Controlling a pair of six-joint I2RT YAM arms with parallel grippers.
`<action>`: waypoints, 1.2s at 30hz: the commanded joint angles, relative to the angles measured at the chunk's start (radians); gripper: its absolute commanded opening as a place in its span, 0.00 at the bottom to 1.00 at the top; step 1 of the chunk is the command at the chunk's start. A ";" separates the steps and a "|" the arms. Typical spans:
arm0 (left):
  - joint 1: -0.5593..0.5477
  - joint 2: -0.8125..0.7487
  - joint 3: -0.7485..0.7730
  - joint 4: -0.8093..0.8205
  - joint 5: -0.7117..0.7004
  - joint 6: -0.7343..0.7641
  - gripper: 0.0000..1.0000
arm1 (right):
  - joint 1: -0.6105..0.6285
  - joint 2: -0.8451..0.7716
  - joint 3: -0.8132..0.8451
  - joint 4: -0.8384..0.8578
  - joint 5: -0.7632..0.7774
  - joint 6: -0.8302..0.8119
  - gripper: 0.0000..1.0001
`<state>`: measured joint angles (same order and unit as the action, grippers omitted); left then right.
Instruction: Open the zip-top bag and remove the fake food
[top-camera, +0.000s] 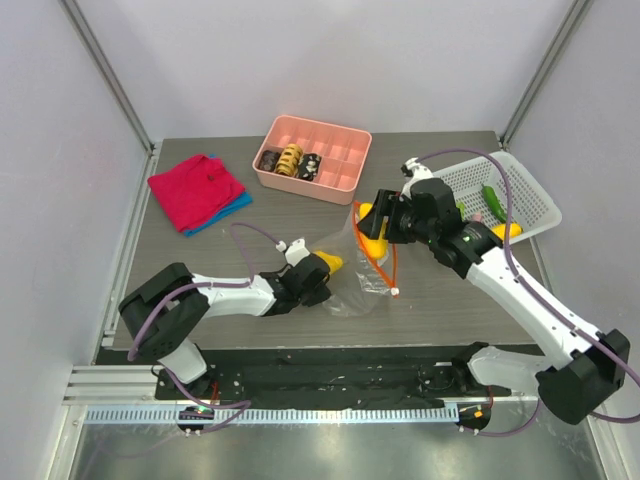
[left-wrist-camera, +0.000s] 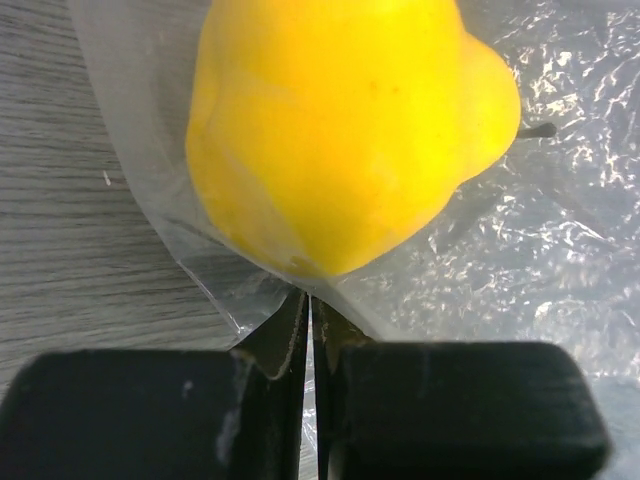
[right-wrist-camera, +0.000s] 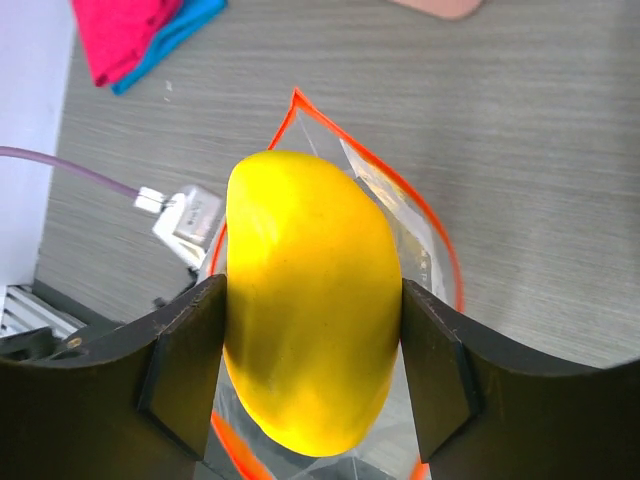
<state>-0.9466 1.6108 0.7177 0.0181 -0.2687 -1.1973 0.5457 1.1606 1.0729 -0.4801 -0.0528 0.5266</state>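
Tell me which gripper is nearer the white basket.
Right. The right gripper holds a yellow fruit beside the basket; the left gripper pinches the bag farther off.

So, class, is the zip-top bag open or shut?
Open: its orange-red zipper strip spreads in a wide loop behind the yellow fake fruit in the right gripper.

I note bright, even lighting and soft shadows. Left wrist view: glare speckles the zip-top bag; the close yellow fruit is soft-focused.

zip-top bag: clear crinkly plastic | fake food: smooth glossy | table: matt woodgrain
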 joint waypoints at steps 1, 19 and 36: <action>0.006 0.054 -0.024 -0.107 -0.014 0.019 0.04 | 0.005 -0.074 0.036 0.029 0.106 -0.005 0.01; 0.006 0.046 -0.012 -0.159 -0.033 0.050 0.04 | -0.437 0.249 0.202 0.034 0.593 -0.140 0.01; 0.117 -0.057 -0.038 -0.254 -0.036 0.113 0.05 | -0.405 0.298 0.208 -0.063 0.625 -0.158 0.93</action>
<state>-0.8616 1.5852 0.7109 -0.0162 -0.2279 -1.1599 0.0433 1.5837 1.2919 -0.5182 0.5179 0.3645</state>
